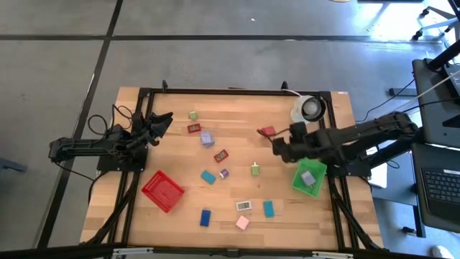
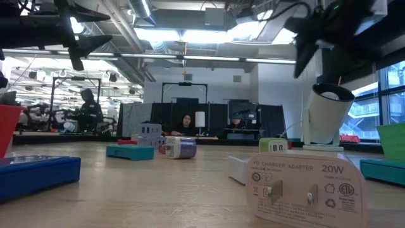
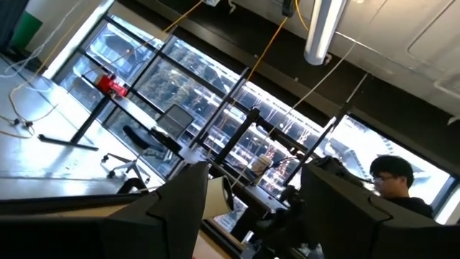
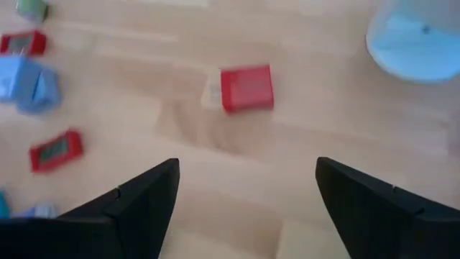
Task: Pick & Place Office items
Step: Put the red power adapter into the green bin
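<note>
The small pink plastic plug block (image 2: 308, 185) lying close to the low camera has grey words on its side: "PD CHARGER ADAPTER" and "20W". Little safety signs sit below, too small to read.

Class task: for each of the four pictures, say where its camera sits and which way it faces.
High: overhead, looking down; both arms, red basket, green basket.
Low: table height, level; charger adapter close, arms overhead.
Left wrist: faces the room; own dark fingers.
Right wrist: faces the tabletop; open fingers short of a red item.
Shared: that red item in high view.
</note>
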Tool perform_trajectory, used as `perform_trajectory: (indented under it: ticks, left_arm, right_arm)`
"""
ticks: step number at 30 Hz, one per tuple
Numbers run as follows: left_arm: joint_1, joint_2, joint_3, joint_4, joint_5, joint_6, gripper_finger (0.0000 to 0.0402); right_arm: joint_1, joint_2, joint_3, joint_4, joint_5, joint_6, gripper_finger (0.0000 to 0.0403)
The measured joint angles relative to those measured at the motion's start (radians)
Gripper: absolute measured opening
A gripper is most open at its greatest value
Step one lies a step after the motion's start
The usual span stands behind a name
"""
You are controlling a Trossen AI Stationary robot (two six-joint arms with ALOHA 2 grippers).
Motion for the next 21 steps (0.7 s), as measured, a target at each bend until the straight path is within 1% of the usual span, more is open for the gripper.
perform_trajectory:
  ticks: [3,6,8,13,16,21]
  left_arm:
    - [0.0,0.0,0.0,-0.008,0.0,-0.003,0.022]
    - [0.0,0.0,0.0,-0.009,-0.004,-0.003,0.022]
    - [0.0,0.001,0.0,-0.008,-0.003,-0.004,0.0221]
    - [0.0,0.001,0.0,-0.009,0.022,-0.005,0.0219]
    - [0.0,0.001,0.0,-0.01,0.029,-0.005,0.0217]
    - [0.0,0.001,0.0,-0.015,0.029,-0.005,0.0217]
  right_arm:
    - [-0.082,0.043,-0.001,0.105,-0.012,-0.104,0.0335]
    - [-0.164,0.099,-0.002,0.176,-0.073,-0.242,0.0345]
    - [-0.214,0.145,-0.002,0.185,-0.1,-0.314,0.0352]
    - [-0.321,0.26,-0.002,0.205,-0.117,-0.365,0.0362]
    - [-0.387,0.322,-0.003,0.268,-0.169,-0.422,0.0362]
    - [-0.46,0.413,-0.003,0.421,-0.264,-0.551,0.0361]
